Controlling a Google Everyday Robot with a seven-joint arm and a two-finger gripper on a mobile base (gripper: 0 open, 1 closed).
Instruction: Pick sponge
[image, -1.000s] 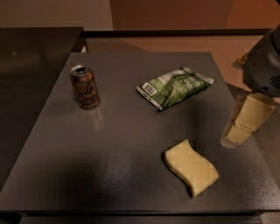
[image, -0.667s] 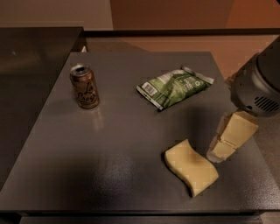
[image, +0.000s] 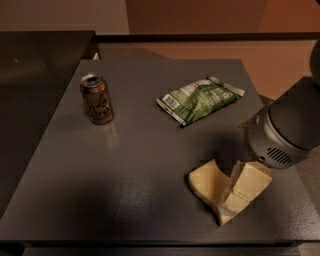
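The sponge (image: 204, 183) is a pale yellow flat pad with wavy edges, lying on the dark grey table (image: 130, 175) at the front right. My gripper (image: 231, 207) hangs from the grey arm housing (image: 282, 135) at the right and is down over the sponge's right part, hiding it. The gripper's pale yellow blocks overlap the sponge, so only the left half of the sponge shows.
A brown drink can (image: 97, 99) stands upright at the table's back left. A green snack bag (image: 199, 99) lies at the back middle right. A dark counter (image: 35, 70) adjoins the table on the left. The table's front edge runs just below the sponge.
The gripper has moved left and down, from beside the table's right edge to over the right part of the sponge. The sponge, can and bag have not moved.
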